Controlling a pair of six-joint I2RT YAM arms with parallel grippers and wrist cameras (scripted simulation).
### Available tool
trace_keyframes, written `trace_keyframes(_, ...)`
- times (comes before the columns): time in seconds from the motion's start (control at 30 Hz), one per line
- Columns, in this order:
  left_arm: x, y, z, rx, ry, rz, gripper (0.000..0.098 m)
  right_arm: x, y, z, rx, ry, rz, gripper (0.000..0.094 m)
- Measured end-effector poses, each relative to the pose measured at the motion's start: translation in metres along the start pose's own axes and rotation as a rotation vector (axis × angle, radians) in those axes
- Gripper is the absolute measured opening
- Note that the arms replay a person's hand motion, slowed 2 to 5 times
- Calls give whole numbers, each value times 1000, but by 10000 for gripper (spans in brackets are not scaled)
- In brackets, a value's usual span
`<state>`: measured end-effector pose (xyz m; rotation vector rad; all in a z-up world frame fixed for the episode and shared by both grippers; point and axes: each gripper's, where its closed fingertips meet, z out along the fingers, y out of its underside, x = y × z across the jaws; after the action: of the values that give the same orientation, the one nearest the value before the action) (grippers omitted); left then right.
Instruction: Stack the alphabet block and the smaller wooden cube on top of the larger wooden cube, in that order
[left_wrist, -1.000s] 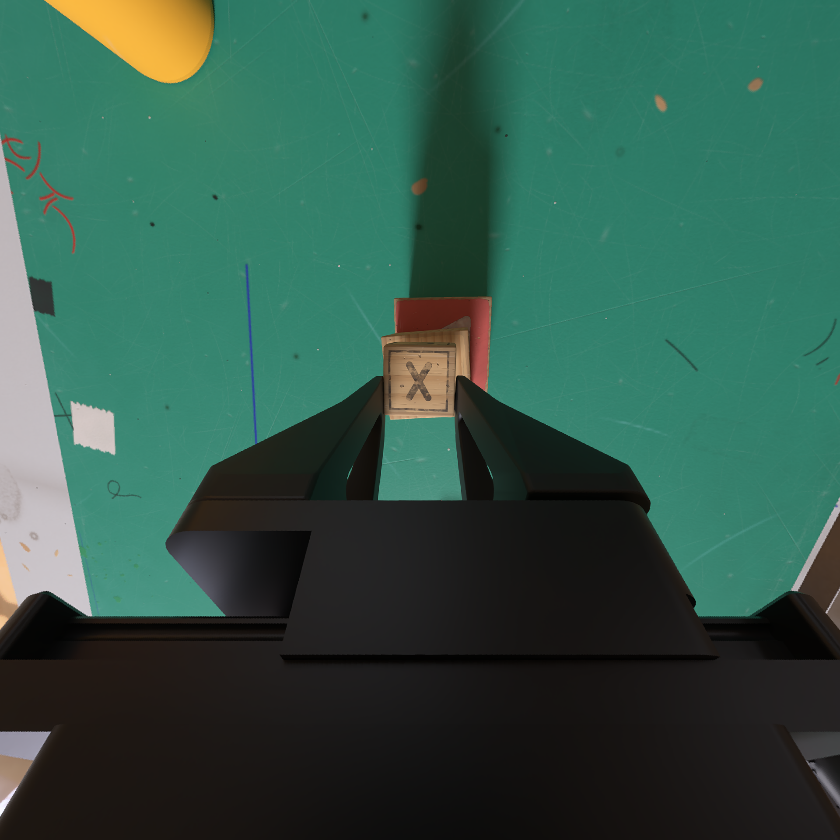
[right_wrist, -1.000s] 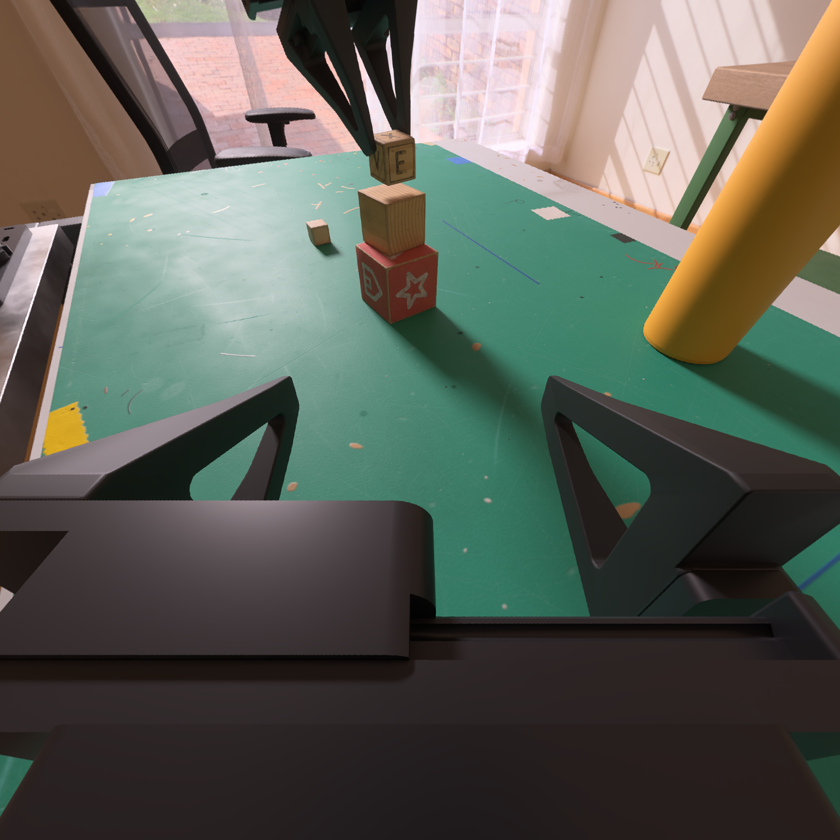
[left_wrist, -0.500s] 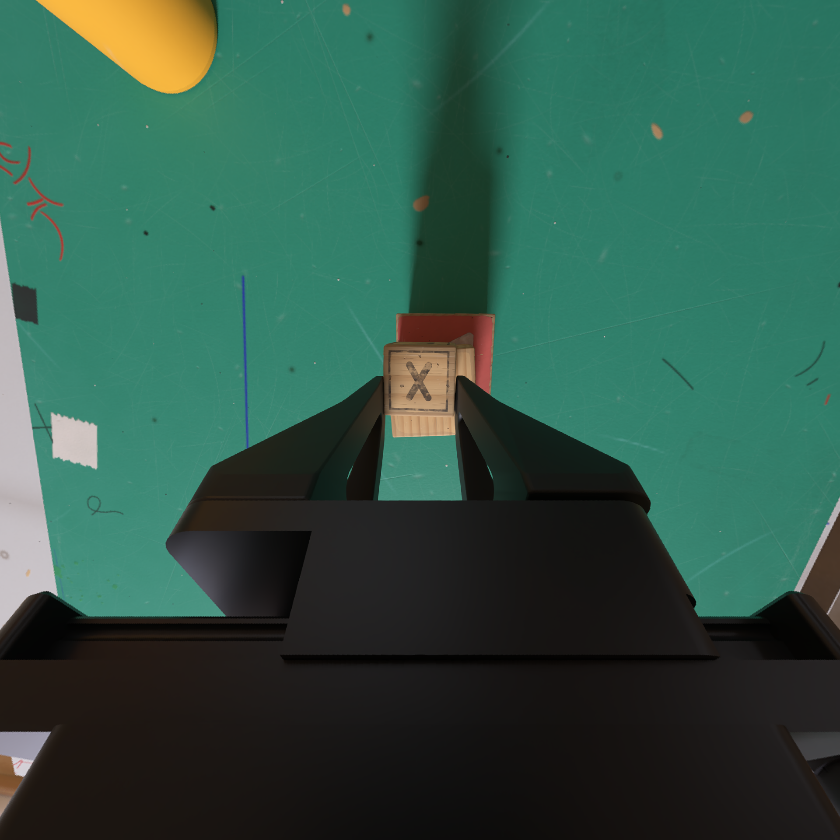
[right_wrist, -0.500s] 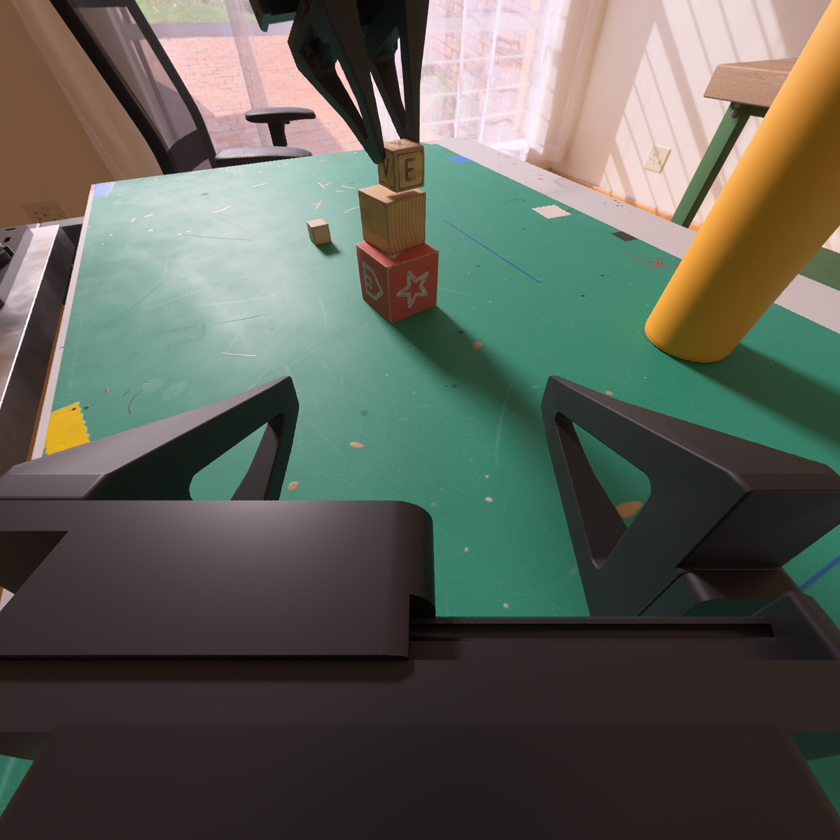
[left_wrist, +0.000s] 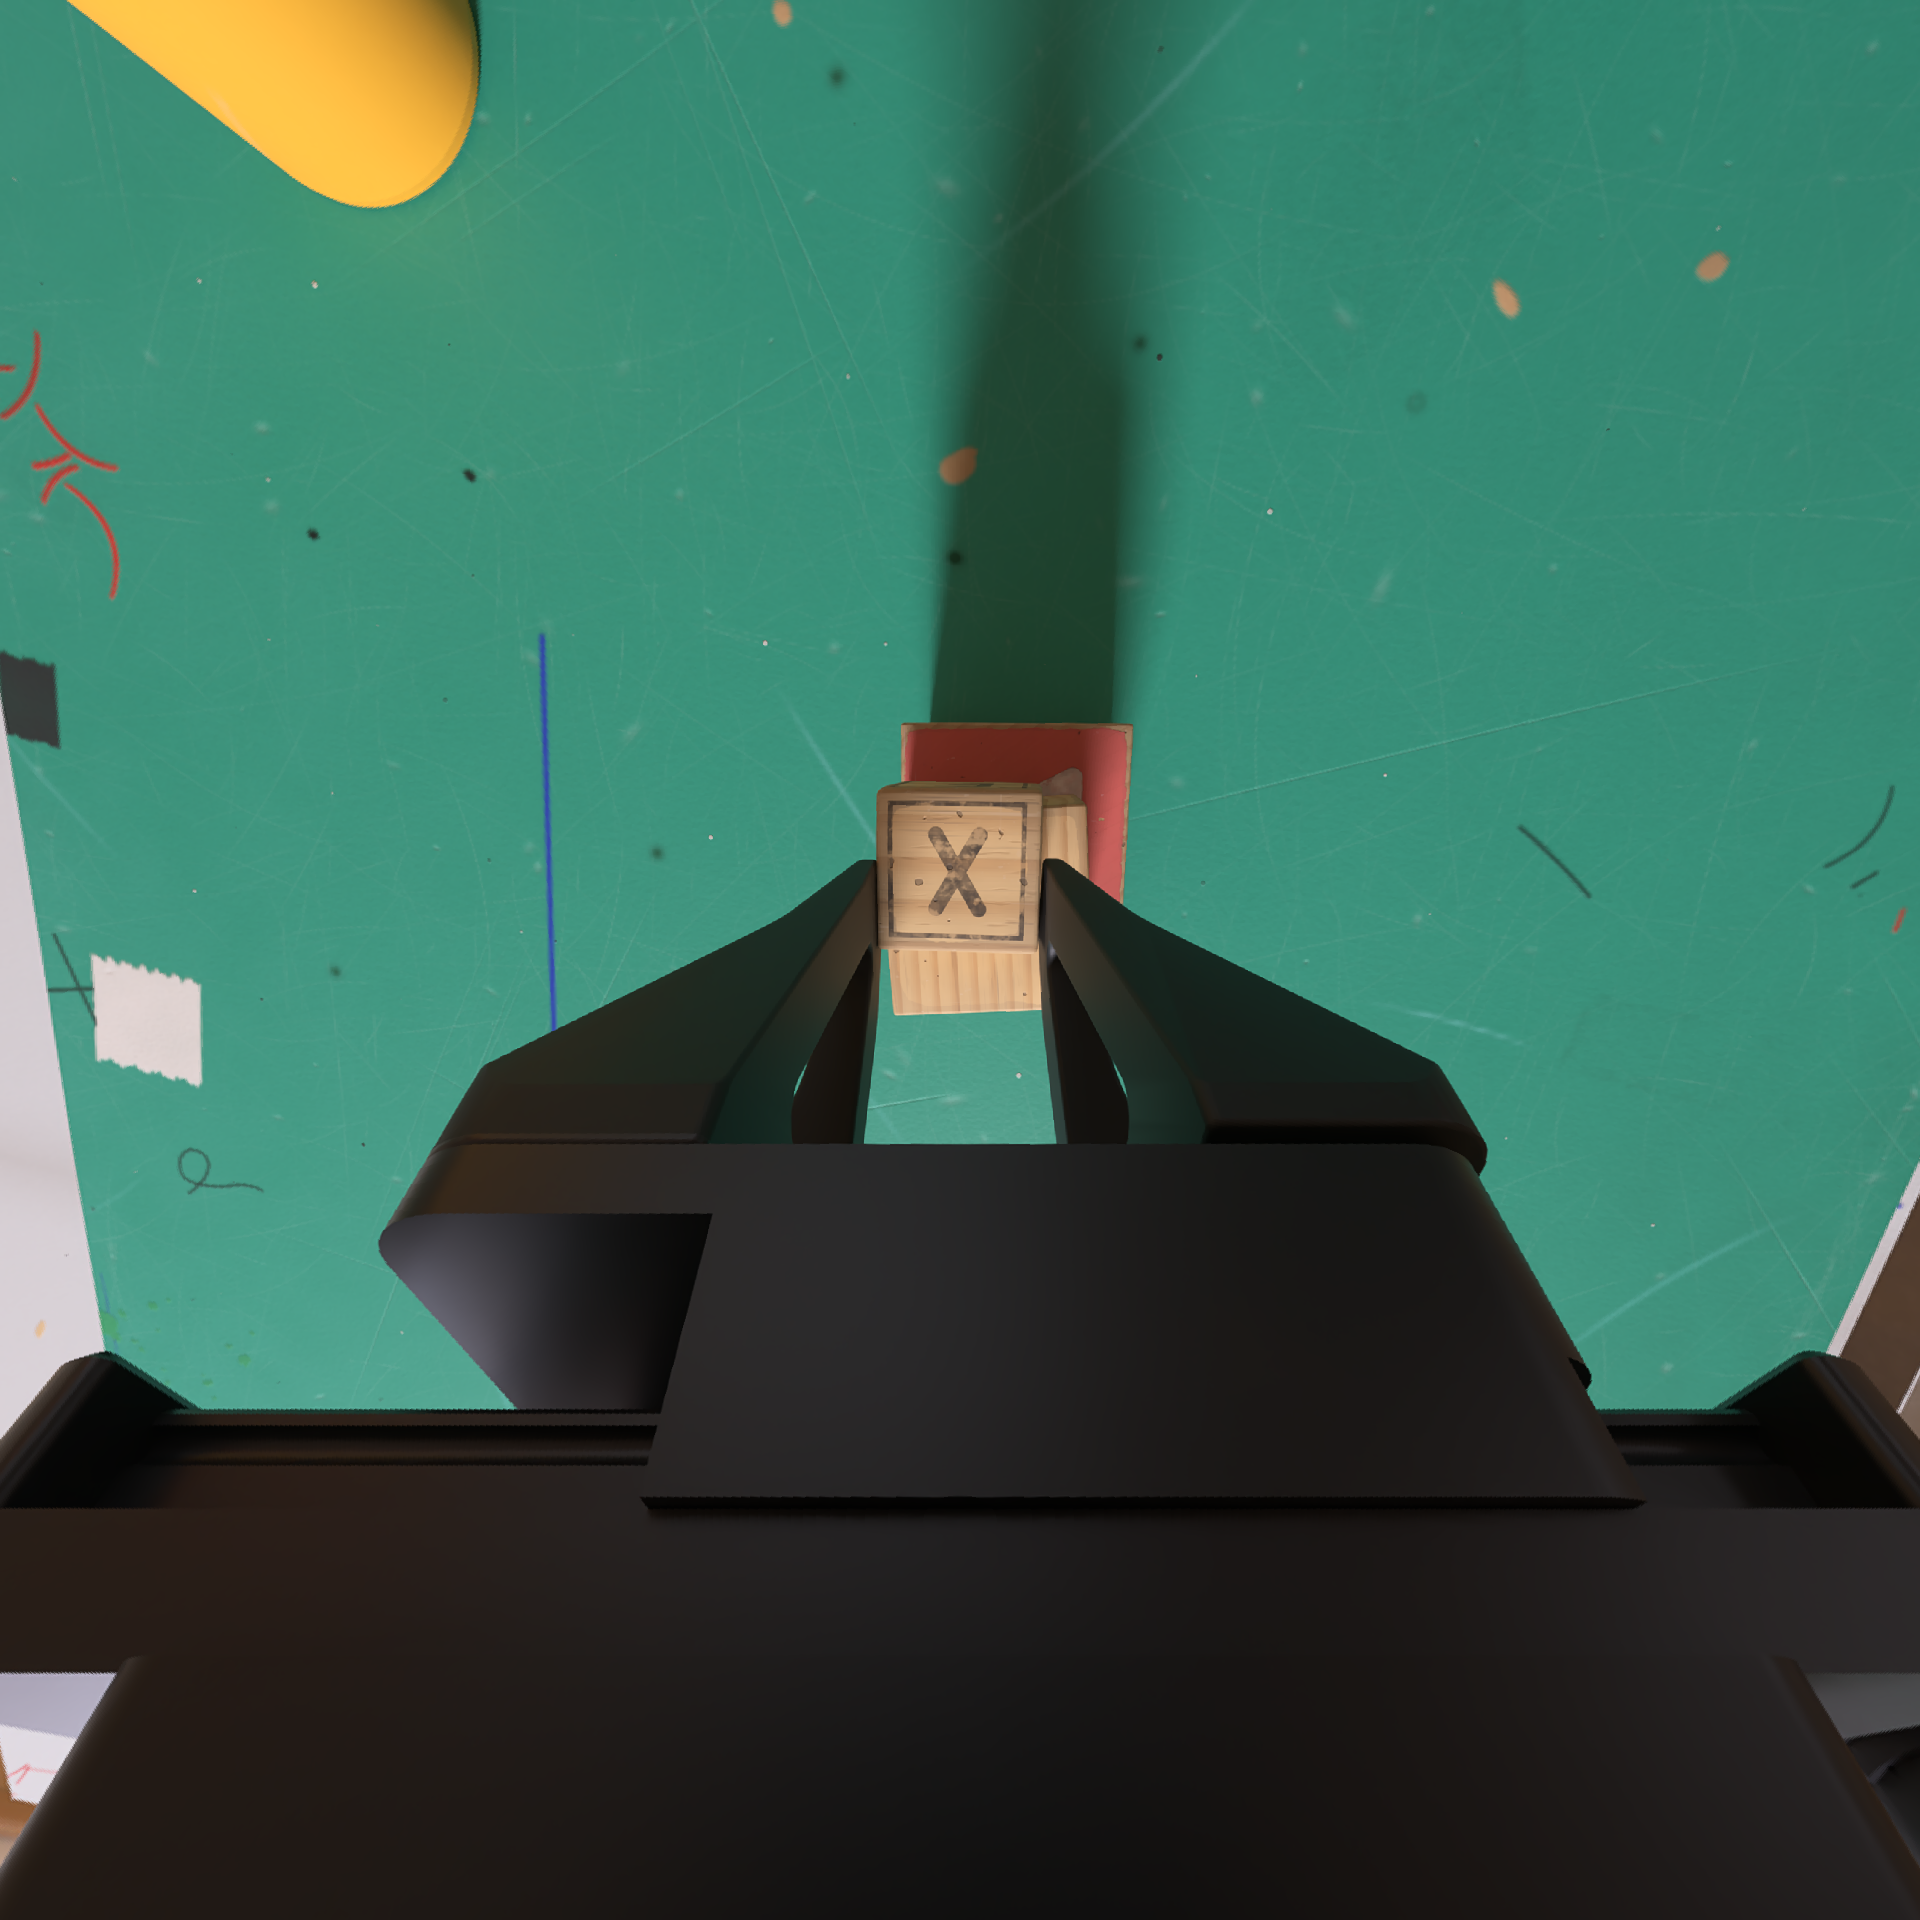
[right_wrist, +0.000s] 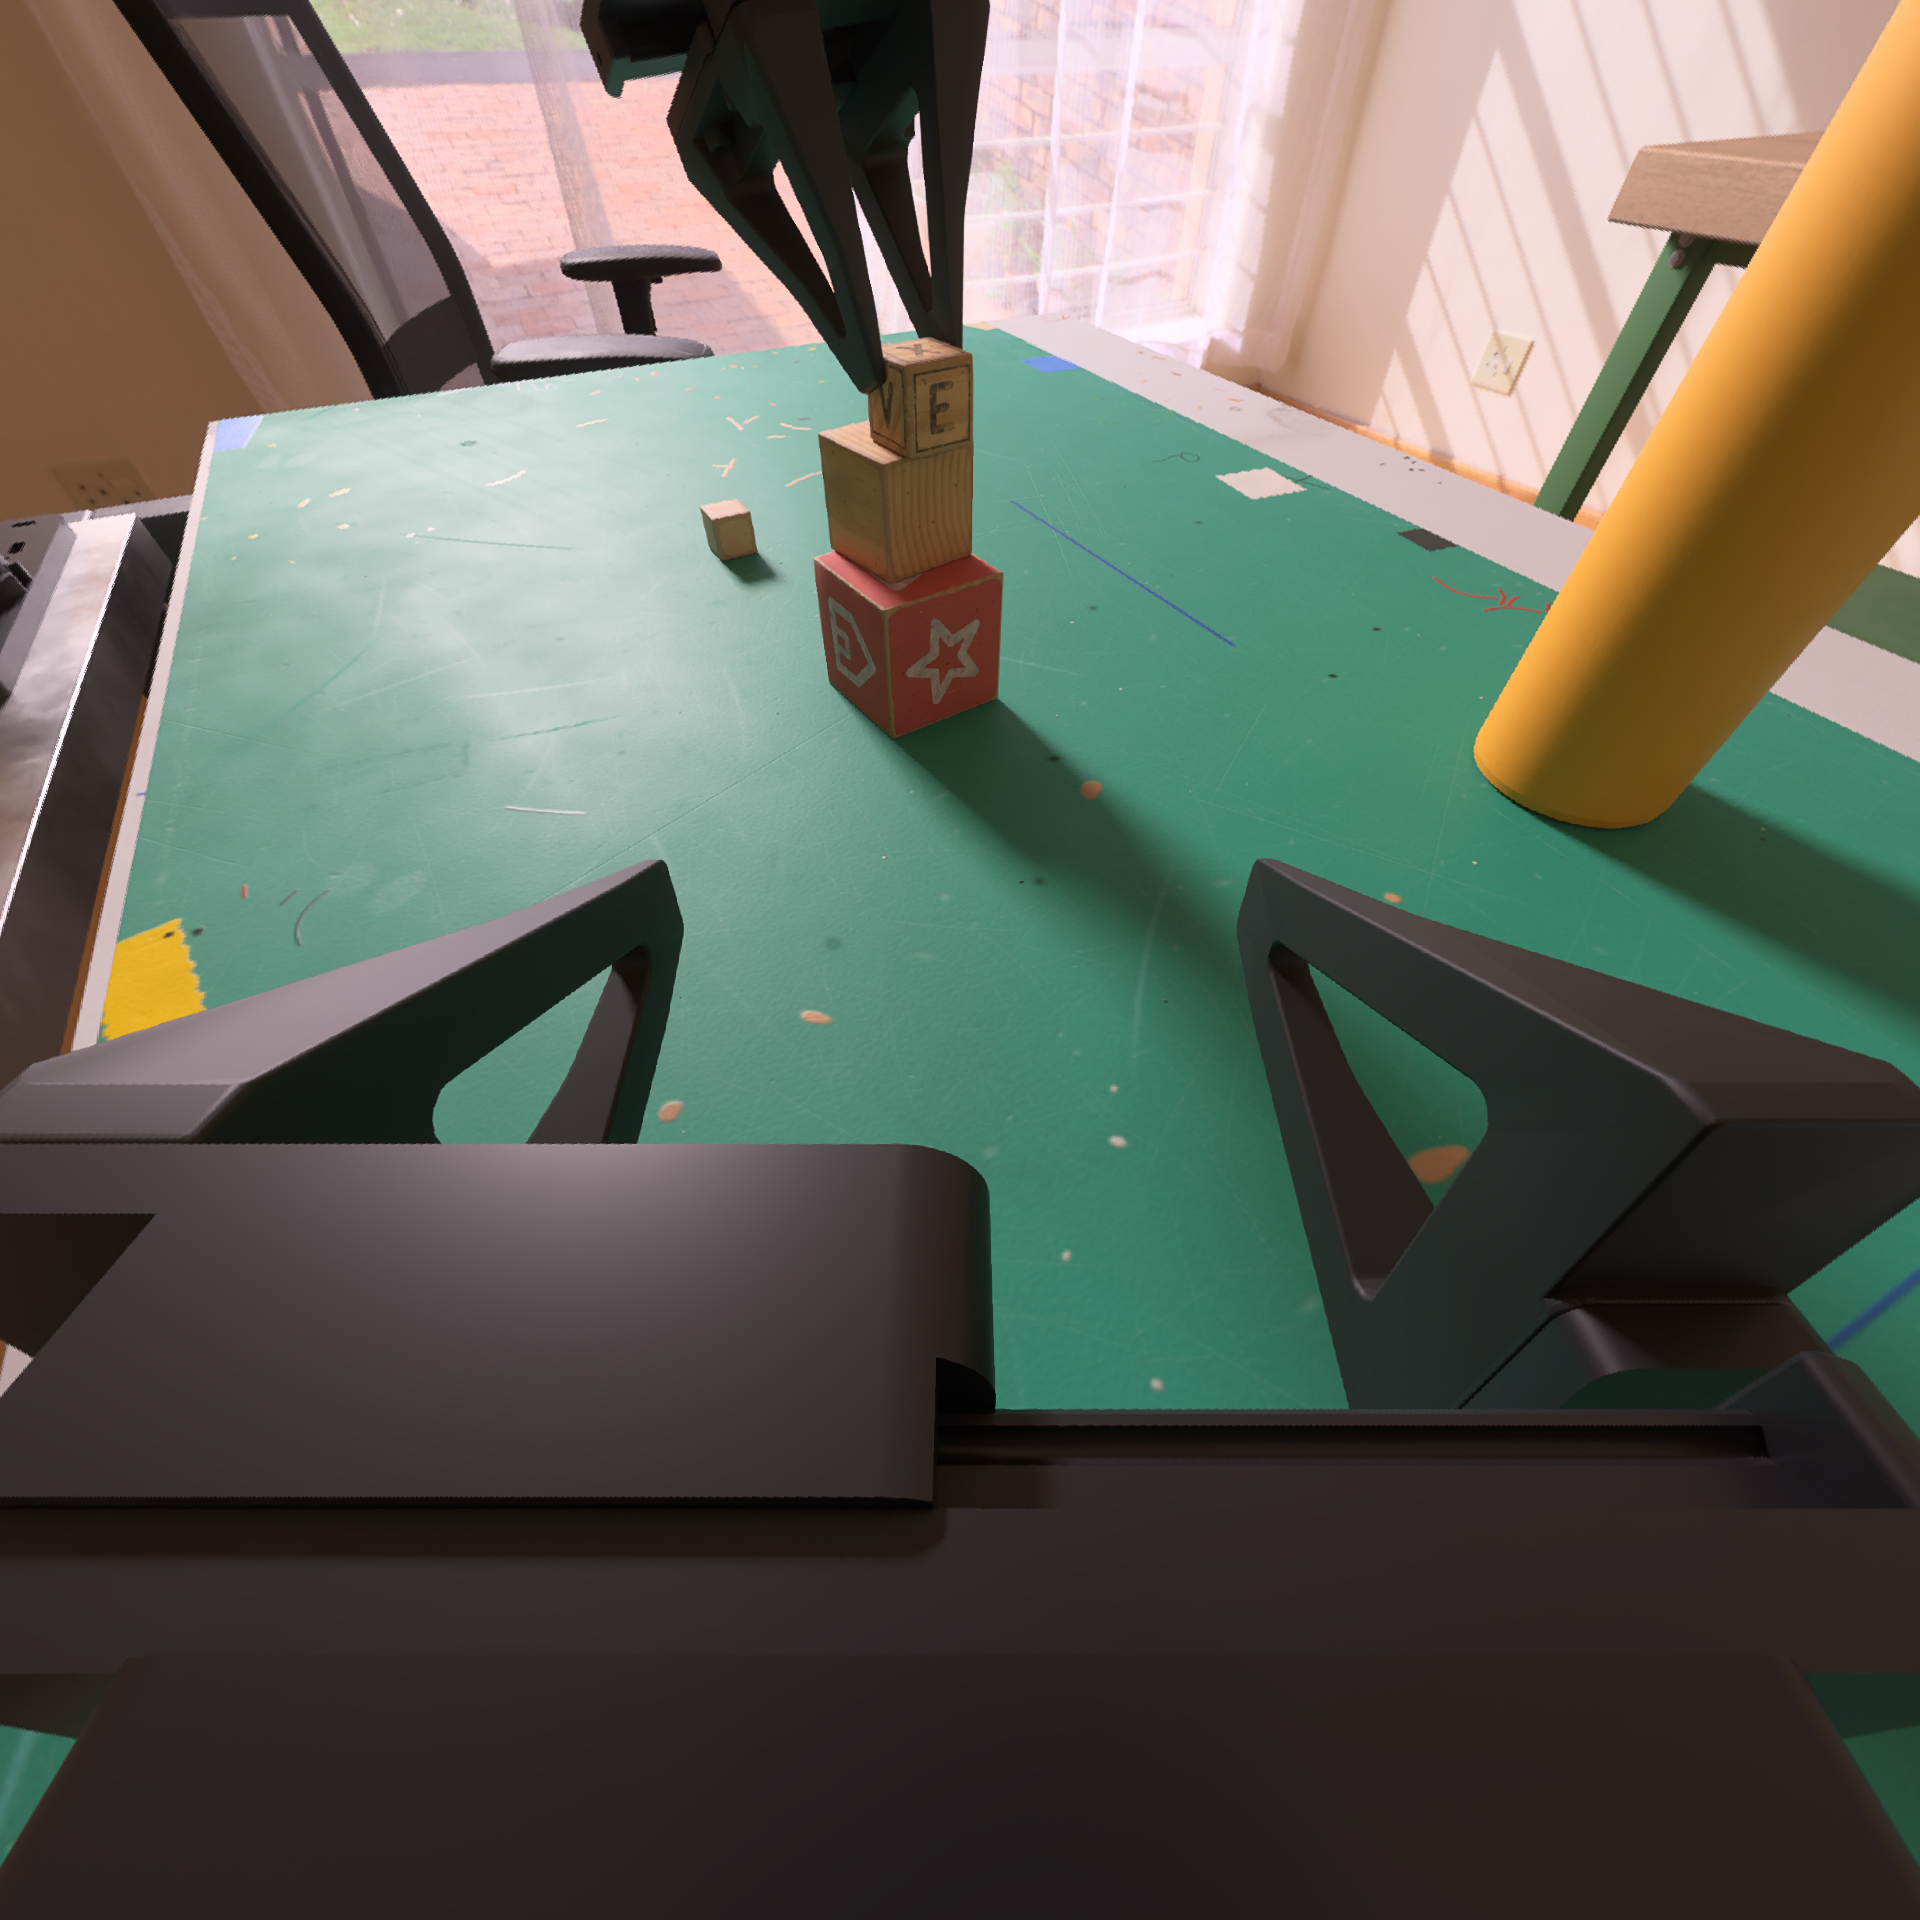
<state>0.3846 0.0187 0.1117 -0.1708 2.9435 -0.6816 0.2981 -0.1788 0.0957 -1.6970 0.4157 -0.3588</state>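
Observation:
A red block with white symbols (right_wrist: 914, 649) stands on the green mat. The larger wooden cube (right_wrist: 899, 509) sits on top of it. My left gripper (right_wrist: 904, 353) is shut on the alphabet block (right_wrist: 925, 400), whose underside rests on the larger cube, off-centre toward its right side. In the left wrist view the alphabet block (left_wrist: 958, 871) sits between my left gripper's (left_wrist: 958, 868) fingers, with the larger cube (left_wrist: 966, 982) and red block (left_wrist: 1101, 769) below. The smaller wooden cube (right_wrist: 727, 528) lies alone on the mat left of the stack. My right gripper (right_wrist: 956, 883) is open and empty, well in front of the stack.
A thick yellow cylinder (right_wrist: 1704, 499) stands on the mat at the right; it also shows in the left wrist view (left_wrist: 312, 94). An office chair (right_wrist: 416, 260) stands beyond the table's far edge. A green-legged table (right_wrist: 1662, 260) stands at the far right.
My left gripper has come down with the alphabet block, from hovering above the larger cube to resting on it. The right gripper has not moved.

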Motion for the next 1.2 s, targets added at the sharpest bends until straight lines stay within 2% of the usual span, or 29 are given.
trace_keyframes(0.7,2,-2,1,10,15,1,257,0,0,0,0,0,1,915)
trace_keyframes(1.2,3,6,2,3,23,-12,450,0,0,0,1,0,-1,915)
